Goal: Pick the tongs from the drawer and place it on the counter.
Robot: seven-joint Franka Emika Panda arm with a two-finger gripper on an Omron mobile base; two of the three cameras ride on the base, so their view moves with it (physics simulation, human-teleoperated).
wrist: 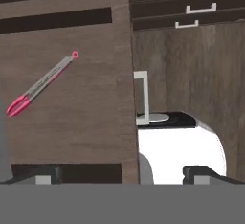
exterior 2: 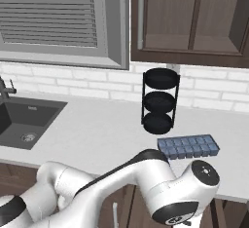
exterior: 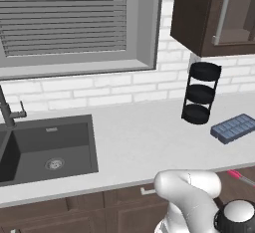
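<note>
Your gripper (wrist: 119, 173) is wide open and holds nothing. The tongs (wrist: 40, 85) lie slanted on the drawer floor (wrist: 86, 122), off to one side of it. Move over their thin grey middle, turn to cross them, then go straight down

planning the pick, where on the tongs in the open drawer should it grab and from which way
Probably best across the thin grey arms near the middle of the tongs, coming straight down from above. They lie flat on the drawer floor, long and slim, so only their narrow width fits between the open end effector fingers. The fingers should straddle the long line, clear of the pink tips.
</note>
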